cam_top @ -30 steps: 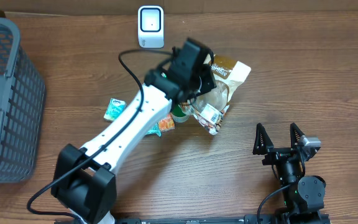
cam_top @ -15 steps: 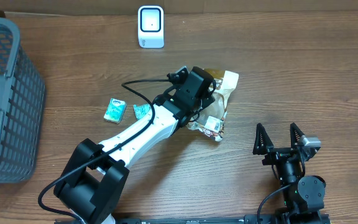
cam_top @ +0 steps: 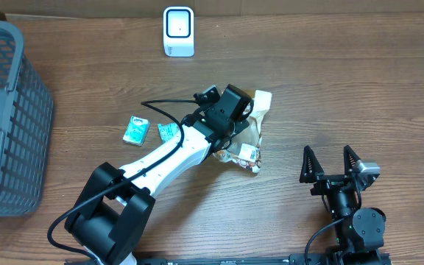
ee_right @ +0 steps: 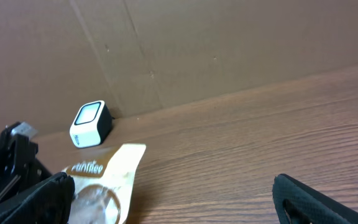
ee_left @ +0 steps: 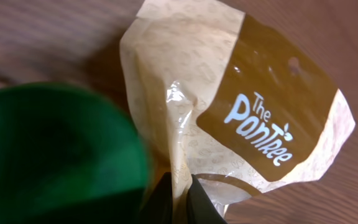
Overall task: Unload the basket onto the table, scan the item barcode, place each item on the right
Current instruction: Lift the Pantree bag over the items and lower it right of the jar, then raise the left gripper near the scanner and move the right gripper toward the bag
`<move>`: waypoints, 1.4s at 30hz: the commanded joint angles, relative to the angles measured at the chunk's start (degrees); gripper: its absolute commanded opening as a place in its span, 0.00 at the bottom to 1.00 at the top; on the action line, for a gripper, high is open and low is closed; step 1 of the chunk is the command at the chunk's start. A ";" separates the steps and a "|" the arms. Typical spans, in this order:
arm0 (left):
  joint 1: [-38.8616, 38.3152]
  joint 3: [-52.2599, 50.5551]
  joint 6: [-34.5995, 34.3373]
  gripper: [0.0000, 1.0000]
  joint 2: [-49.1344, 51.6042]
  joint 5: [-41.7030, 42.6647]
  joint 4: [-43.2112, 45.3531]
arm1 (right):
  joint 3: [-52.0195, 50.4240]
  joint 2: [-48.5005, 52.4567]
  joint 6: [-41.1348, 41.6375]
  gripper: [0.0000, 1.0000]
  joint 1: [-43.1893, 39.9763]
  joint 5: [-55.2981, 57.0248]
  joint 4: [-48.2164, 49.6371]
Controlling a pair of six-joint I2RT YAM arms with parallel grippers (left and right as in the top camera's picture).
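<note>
At mid-desk [cam_top: 359, 73], the left claw [ee_left: 178, 198] is clenching a fold of the tan-and-brown "The Pantree" snack bag [ee_left: 272, 118]. That bag is sitting crumpled under the wrist, well apart from the white barcode scanner [cam_top: 178, 31] at the far edge. Right claw [cam_top: 326, 152] is standing released, jaws spread, holding nothing, at the near right. Two small teal packets [cam_top: 135, 129] are lying beside the left arm. Grey basket [cam_top: 6, 110] is occupying the far left.

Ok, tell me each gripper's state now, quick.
Left gripper: closed, pinching the Pantree bag.
Right gripper: open, holding nothing.
</note>
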 commanded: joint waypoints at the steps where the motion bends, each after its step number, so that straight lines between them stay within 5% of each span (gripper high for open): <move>1: 1.95 -0.50 -0.94 0.04 1.01 -1.38 -2.56 | -0.61 -0.57 -0.68 1.00 -0.20 -0.39 0.20; 13: 4.90 -0.50 -0.70 0.04 1.01 1.27 -7.06 | -0.61 -0.57 -0.68 1.00 -0.20 -0.37 0.20; 19: 4.81 -0.50 2.03 0.04 1.01 10.54 -3.32 | -0.61 -0.57 -0.68 1.00 -0.20 -0.37 0.20; 21: 4.81 -0.48 4.94 0.19 1.01 14.67 -0.46 | -0.61 -0.57 -0.68 1.00 -0.20 -0.37 0.20; 26: 4.76 -0.46 8.11 0.79 1.01 20.57 3.52 | -0.61 -0.57 -0.68 1.00 -0.20 -0.37 0.20; 35: 4.96 2.19 20.50 0.93 -2.60 21.79 1.64 | -0.61 -0.57 -0.68 1.00 -0.20 -0.37 0.20; 42: 8.37 12.07 40.22 1.00 -9.57 23.56 -17.92 | -0.61 -0.57 -0.68 1.00 -0.20 -0.37 0.20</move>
